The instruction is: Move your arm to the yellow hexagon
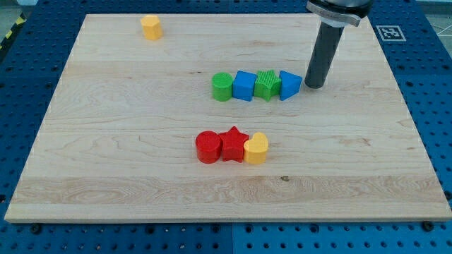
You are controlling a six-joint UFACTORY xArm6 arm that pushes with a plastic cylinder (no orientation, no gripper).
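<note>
My tip (314,85) sits just right of the blue triangle (289,85), holding nothing. The yellow hexagon (151,27) lies far to its upper left.

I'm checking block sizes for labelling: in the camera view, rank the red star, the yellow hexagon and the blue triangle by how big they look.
1. red star, largest
2. blue triangle
3. yellow hexagon, smallest

The hexagon lies farthest toward the view's top, so distance may shrink it.
</note>
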